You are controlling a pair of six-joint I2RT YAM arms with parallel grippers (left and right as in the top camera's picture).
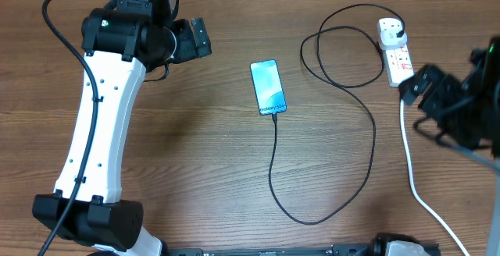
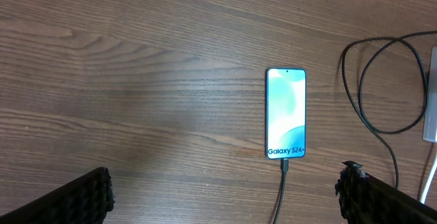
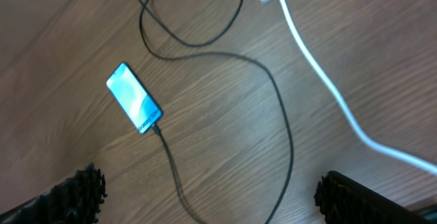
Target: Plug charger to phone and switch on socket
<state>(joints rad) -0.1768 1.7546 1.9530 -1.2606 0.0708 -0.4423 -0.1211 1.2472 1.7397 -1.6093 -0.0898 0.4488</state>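
Black charger (image 1: 272, 158) already sits in the phone (image 1: 268, 87) at the middle of the tabletop (image 1: 156, 154), its plug in the socket (image 1: 396, 57) far right. The left claw (image 1: 201, 40) and right claw (image 1: 420, 104) gape wide, empty. Next, I judge, the nearby right claw must press the socket's switch

Overhead: straight down, far, over whole table (image 1: 195, 178). Left wrist: down on phone (image 2: 285, 113), nearer. Right wrist: down, skewed, farther off. Shared by all: phone, cable (image 1: 271, 166)
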